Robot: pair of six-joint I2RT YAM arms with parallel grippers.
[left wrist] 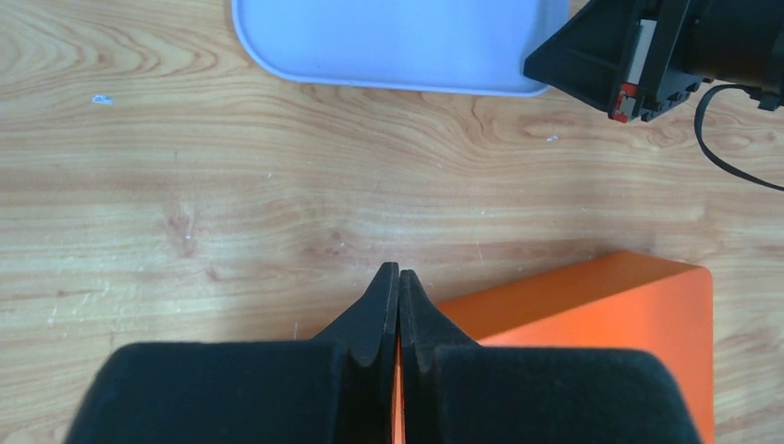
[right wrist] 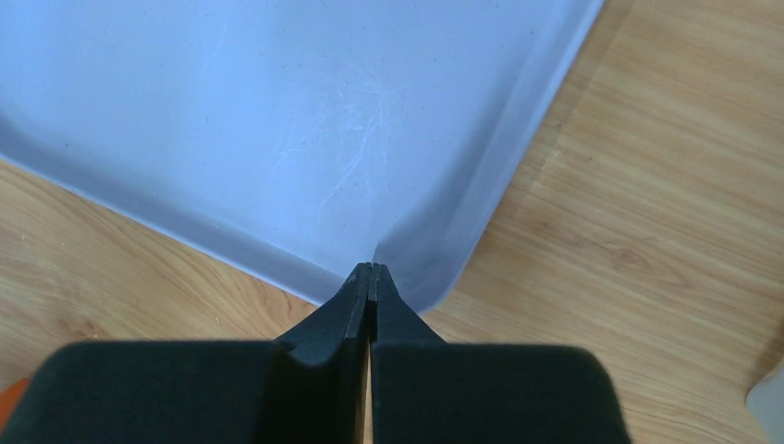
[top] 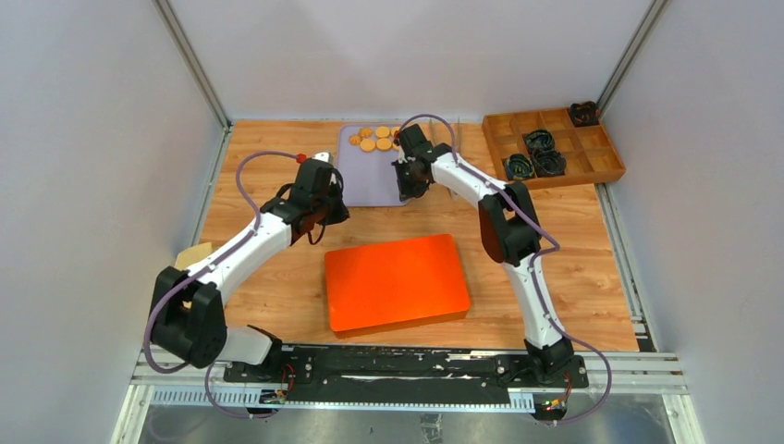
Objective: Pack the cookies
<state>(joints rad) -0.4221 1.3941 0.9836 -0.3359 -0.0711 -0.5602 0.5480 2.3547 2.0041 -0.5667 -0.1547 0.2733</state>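
Observation:
Several small round golden-orange cookies (top: 374, 139) lie at the far end of a lavender tray (top: 365, 180). A wooden box with cells (top: 592, 153) stands at the far right. My left gripper (top: 324, 222) is shut and empty, above bare wood between the tray and the orange lid; in its wrist view the fingertips (left wrist: 398, 270) are pressed together. My right gripper (top: 405, 192) is shut and empty over the tray's near right corner; its wrist view shows the gripper (right wrist: 371, 268) at the tray's rim (right wrist: 462, 250). No cookies show in either wrist view.
A flat orange lid (top: 396, 282) lies in the middle near the arms; its corner shows in the left wrist view (left wrist: 601, 314). Dark ruffled paper liners (top: 539, 141) sit in some box cells. A tan scrap (top: 192, 254) lies at the left edge. White walls surround the table.

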